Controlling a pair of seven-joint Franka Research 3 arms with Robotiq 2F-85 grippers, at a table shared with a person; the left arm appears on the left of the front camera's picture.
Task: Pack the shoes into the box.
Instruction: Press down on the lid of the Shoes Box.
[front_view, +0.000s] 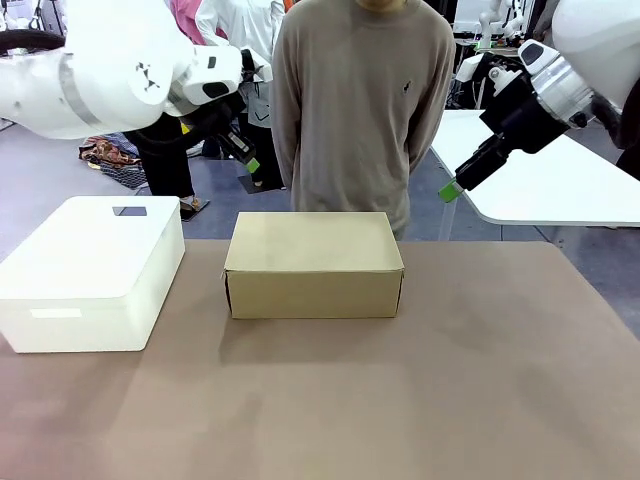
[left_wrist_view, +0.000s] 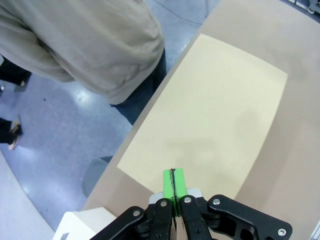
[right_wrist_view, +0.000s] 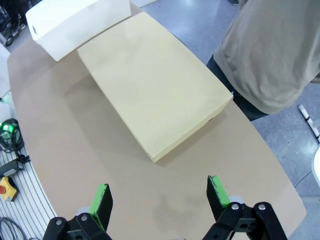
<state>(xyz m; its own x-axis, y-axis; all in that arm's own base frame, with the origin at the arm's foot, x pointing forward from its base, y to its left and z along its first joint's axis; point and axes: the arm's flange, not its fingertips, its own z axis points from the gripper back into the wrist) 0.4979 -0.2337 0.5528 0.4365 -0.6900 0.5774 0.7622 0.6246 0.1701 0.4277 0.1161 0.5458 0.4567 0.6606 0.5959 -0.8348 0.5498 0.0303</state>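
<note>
Cardboard of a tan-brown colour forms the box (front_view: 314, 265), which sits closed at the centre of the front view on the brown desk (front_view: 400, 400), its flap lid lying flat. The person (front_view: 357, 110) stands behind it at the far edge, arms held back. A larger white box (front_view: 90, 275) rests at the left of that frame, beside the cardboard one and apart from it.

The left hand (front_view: 253, 164) hangs in the upper left of the front view, above the far edge of the desk, its green pads (left_wrist_view: 174, 183) pressed together on nothing. The right hand (front_view: 449, 192) hangs in the upper right, raised clear of the desk; in the right wrist view its fingers (right_wrist_view: 218, 190) are spread wide and empty, with the box lying above them in frame.

The lid hides the inside of the box, so the frames cannot tell whether the shoes are already in it. Judged from the closed lid and both hands raised clear, the work stands either before opening or after closing. If packing remains, the next move calls for lifting the flap from its free edge, which needs one hand brought down to the front edge of the lid.
</note>
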